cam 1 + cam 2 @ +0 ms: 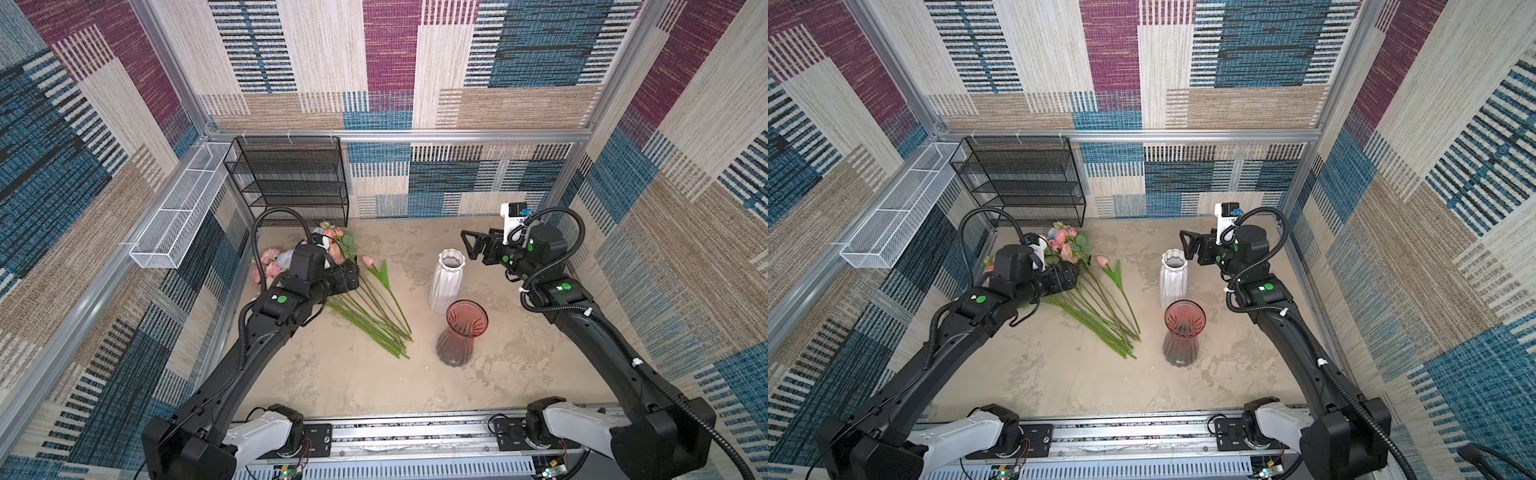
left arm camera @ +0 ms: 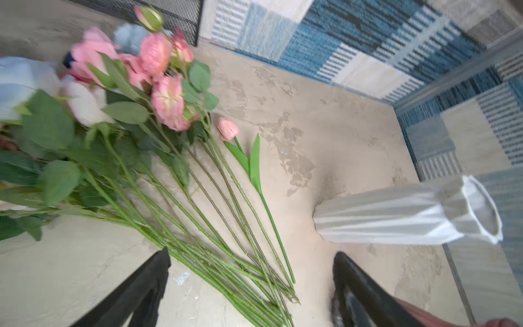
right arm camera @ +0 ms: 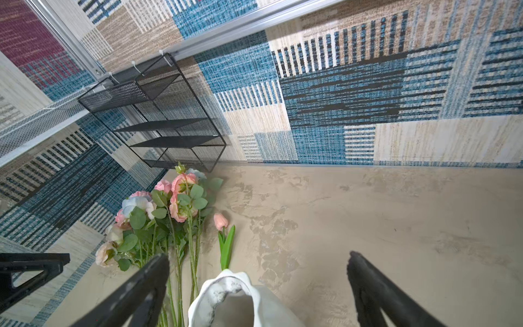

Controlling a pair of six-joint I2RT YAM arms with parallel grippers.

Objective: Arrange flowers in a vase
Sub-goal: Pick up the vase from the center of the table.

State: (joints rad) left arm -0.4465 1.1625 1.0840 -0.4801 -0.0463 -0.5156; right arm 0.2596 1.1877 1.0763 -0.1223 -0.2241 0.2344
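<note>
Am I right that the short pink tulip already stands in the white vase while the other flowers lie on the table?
No: the pink tulip lies on the table too, beside the other flowers, outside the white vase; both top views show it.

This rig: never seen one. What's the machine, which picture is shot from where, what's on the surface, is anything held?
Two black robot arms sit on a rail, each ending in a two-fingered pincer: the left claw and the right claw. Two pictures come from one stereo camera overhead. The other two come from a camera on each wrist, looking out past that arm's pincer. On the mottled beige tabletop lie a bunch of long green-stemmed artificial flowers in pink, cream and pale blue, and a short pink tulip. Beside them stand a white ribbed vase and a red-tinted glass vase, both empty. The left claw is open over the stems. The right claw is open near the white vase's rim. Nothing is held.
</note>
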